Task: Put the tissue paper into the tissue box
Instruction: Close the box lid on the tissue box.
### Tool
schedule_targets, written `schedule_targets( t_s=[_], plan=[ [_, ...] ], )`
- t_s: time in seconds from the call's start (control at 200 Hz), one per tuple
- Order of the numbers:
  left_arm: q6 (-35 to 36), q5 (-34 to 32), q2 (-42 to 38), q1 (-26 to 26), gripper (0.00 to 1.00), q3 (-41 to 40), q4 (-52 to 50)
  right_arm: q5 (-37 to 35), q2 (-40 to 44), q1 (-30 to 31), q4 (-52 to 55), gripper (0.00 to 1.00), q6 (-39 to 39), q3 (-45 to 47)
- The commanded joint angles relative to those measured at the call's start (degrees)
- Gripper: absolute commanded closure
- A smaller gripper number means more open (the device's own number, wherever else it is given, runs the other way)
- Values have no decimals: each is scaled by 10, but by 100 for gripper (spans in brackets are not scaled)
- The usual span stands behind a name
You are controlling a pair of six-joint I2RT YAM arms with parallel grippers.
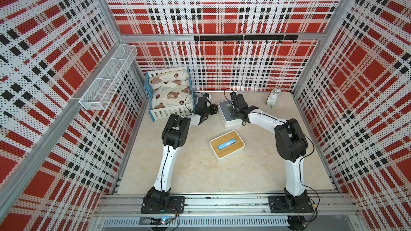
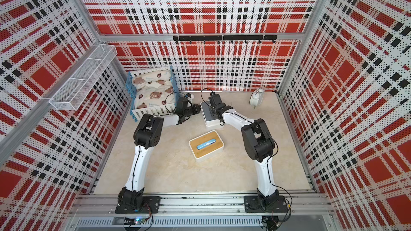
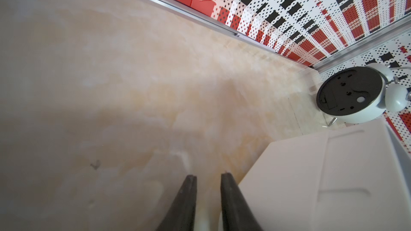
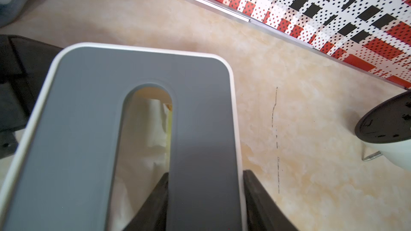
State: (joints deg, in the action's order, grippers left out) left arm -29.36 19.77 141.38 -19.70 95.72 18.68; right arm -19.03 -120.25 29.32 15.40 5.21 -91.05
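No words, numbers or signs can be read anywhere. The bear blanket [image 1: 169, 89], left of the middle in both top views, has tiny blue marks, too small to read.

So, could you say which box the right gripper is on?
The grey-lidded box, farther back; the right gripper straddles its lid. The wood-lidded box is untouched.

Both top views are bright and evenly lit from above, with only soft, faint shadows under the arms on the pale tabletop [image 1: 200, 170]. Their wide lens makes the plaid side walls [image 1: 44, 85] and their frame rails splay outward toward the edges. The 2 wrist views are softer: the dark fingers [image 3: 184, 203] of the left gripper [image 3: 208, 175] and the grey lid of the tissue box [image 4: 89, 107] sit too close and blur, while the alarm clock [image 3: 351, 92] farther off stays fairly sharp.
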Motion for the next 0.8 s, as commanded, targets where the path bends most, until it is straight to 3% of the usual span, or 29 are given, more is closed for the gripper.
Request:
schedule_targets(
  t_s=[0.0,0.797],
  plan=[
    [3,46,10,-25,74,2,7,3,-94,22,-10,100,-9,10],
    [6,48,15,-31,74,13,1,-13,-163,23,16,100,-18,-50]
  ],
)
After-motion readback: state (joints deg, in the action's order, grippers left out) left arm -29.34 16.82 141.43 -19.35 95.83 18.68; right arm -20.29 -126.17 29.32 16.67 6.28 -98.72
